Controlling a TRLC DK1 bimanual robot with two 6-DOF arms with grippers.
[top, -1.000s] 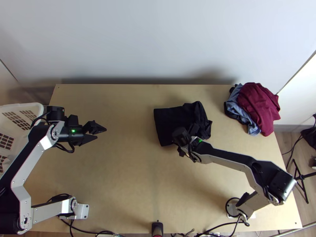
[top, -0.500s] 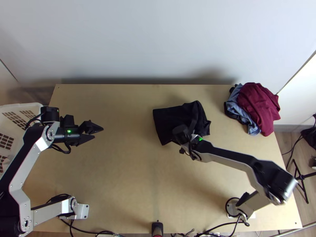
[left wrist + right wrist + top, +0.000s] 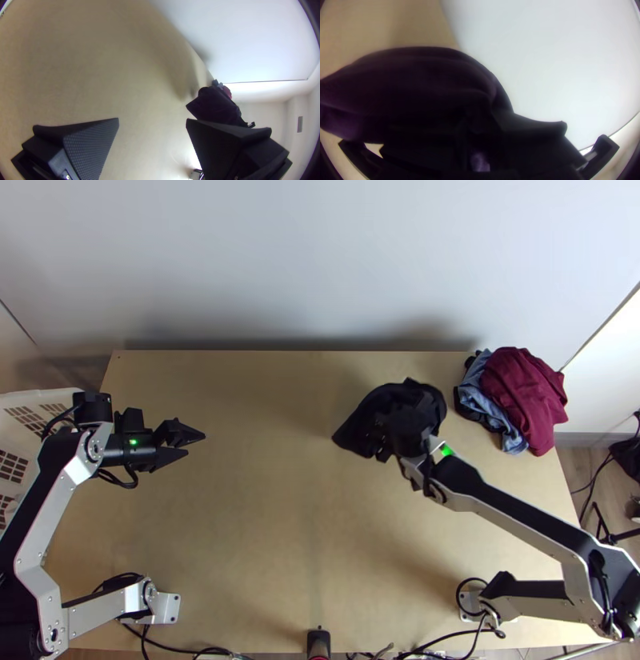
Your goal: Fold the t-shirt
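1. We find the black t-shirt (image 3: 362,425) at the far side of the table (image 3: 256,540), right of the middle in the top view. It is a small, compact bundle, with one pointed corner toward the left.

2. We see the right gripper (image 3: 480,127) at this bundle, its fingers closed on the cloth, which bulges in soft, rounded folds. Which part of the shirt it holds, we cannot tell.

3. We judge that some folding is possibly done, because the cloth takes little place and no sleeve lies spread. But how many folds there are, we cannot count.

4. We do not consider the task finished: the shirt is rather bunched than flat, and no neat rectangle is visible. It also seems at least partly lifted.

5. We have the left gripper (image 3: 195,445) at the left side, well apart from the shirt, with its fingers wide open and nothing between them.

6. What is left, in our opinion, is to lay the shirt down, straighten the edges and press it flat. If it is released as it hangs now, the layers could slip and some folding must be repeated.
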